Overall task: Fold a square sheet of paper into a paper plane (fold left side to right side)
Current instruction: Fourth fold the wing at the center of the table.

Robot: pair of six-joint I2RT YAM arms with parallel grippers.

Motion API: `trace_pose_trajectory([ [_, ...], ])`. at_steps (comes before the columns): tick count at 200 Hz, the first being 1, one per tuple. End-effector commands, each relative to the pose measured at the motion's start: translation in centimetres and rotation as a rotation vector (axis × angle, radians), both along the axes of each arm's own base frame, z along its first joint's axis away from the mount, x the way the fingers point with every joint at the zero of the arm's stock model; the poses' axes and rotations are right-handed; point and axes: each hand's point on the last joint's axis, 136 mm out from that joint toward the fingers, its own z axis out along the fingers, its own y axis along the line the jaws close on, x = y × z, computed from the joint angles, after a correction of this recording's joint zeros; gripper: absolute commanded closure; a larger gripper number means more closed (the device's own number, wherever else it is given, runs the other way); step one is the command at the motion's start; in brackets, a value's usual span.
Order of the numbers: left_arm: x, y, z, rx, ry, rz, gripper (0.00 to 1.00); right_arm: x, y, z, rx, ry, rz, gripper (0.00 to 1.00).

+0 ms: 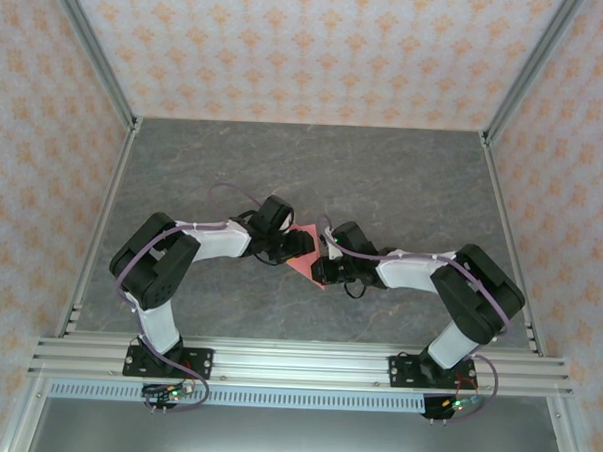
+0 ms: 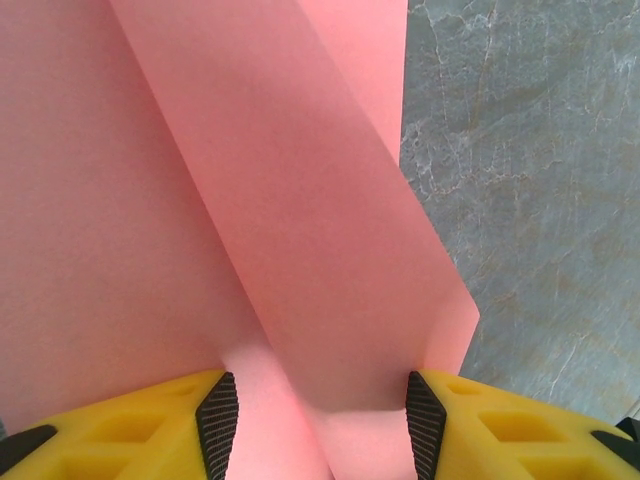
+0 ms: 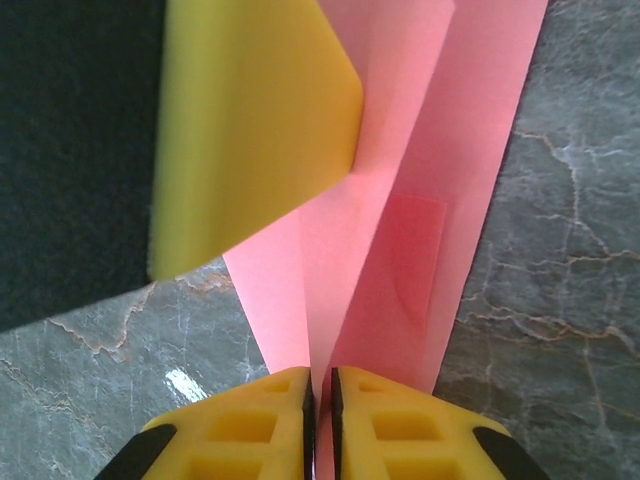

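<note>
Nearest, right fingers [image 3: 280, 420] just parting at the narrow end of the pink paper [image 1: 311, 267], mid-bench [image 1: 404, 180]. Beyond, left fingers [image 2: 150, 430] released, straddling the raised flap [image 2: 320, 250]. Judged mid-fold, left over right. Next: press flap flat, crease cleanly.

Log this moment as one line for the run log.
pink paper: partly folded | left fingers: apart, straddling a folded flap | right fingers: slightly apart, opening at paper's edge
</note>
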Motion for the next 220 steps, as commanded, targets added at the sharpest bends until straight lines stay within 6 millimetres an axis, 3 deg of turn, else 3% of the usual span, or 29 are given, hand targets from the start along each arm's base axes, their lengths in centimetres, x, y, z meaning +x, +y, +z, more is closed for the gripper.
trace_pose_trajectory([
  [1,0.2,-0.1,-0.6,0.029,0.008,0.011,0.48,0.4,0.0,0.3,0.010,-0.010,-0.013,0.83],
  [44,0.0,0.1,-0.9,0.040,0.016,0.011,0.48,0.8,-0.3,1.6,0.031,-0.033,-0.033,0.76],
  [108,0.0,0.2,-0.7,0.044,0.011,0.011,0.48,3.4,-2.7,6.0,0.253,-0.029,-0.134,0.60],
  [140,0.0,0.2,-0.6,0.043,0.011,0.012,0.48,4.8,-3.1,5.4,0.331,0.053,-0.184,0.64],
  [220,-0.1,0.2,-0.5,0.045,0.012,0.010,0.48,6.3,-1.6,4.3,0.433,0.126,-0.220,0.68],
])
